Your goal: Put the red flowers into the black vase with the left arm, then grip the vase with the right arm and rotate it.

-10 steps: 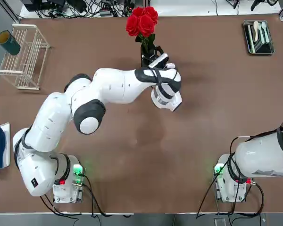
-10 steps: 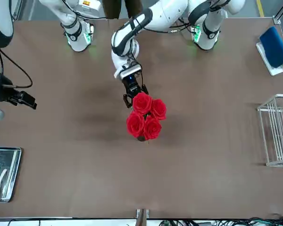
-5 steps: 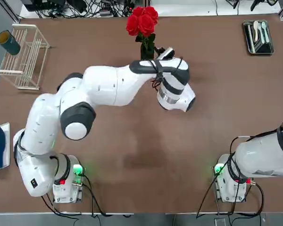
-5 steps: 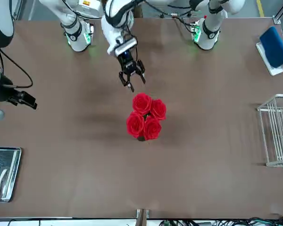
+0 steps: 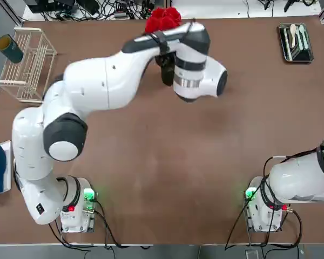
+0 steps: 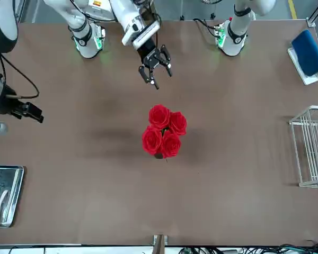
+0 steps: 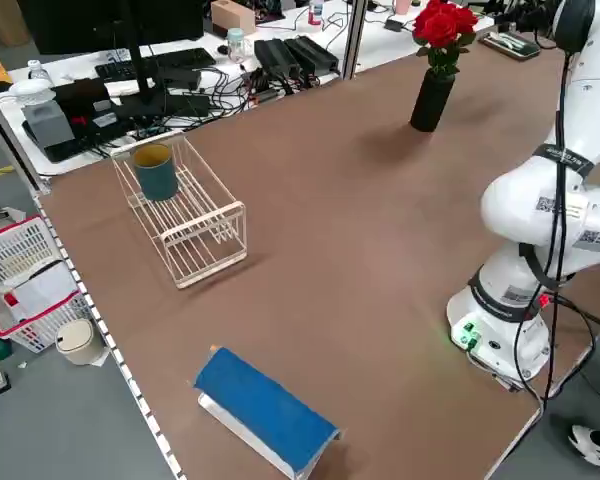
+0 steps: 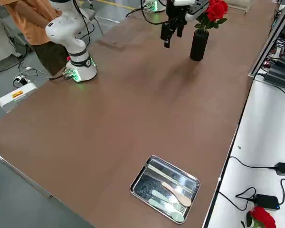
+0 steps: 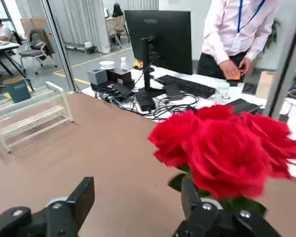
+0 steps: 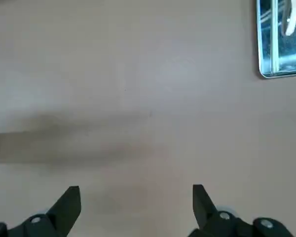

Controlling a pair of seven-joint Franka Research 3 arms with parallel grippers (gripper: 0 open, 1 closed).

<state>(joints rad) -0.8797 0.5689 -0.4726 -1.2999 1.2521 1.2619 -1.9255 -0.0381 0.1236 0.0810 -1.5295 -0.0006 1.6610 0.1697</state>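
So the left gripper has let go and backed away from the vase over the last second. A moment ago its fingers were right down at the stems; now it's lifted clear on the robot's side of the vase, jaws apart with nothing between them. The flowers haven't budged since, four red heads standing up out of the vase toward the far edge of the table, stems tucked inside. I'd call the first half of the job done.

Left of the vase from where the robot sits there's a wire rack with a teal cup hanging on it, well apart from anything that matters.

Over to the vase's right, the right gripper is hanging over bare table near a metal tray, fingers wide apart and empty. It's a long way off the vase, so next up is probably reaching in for the grip and the twist.
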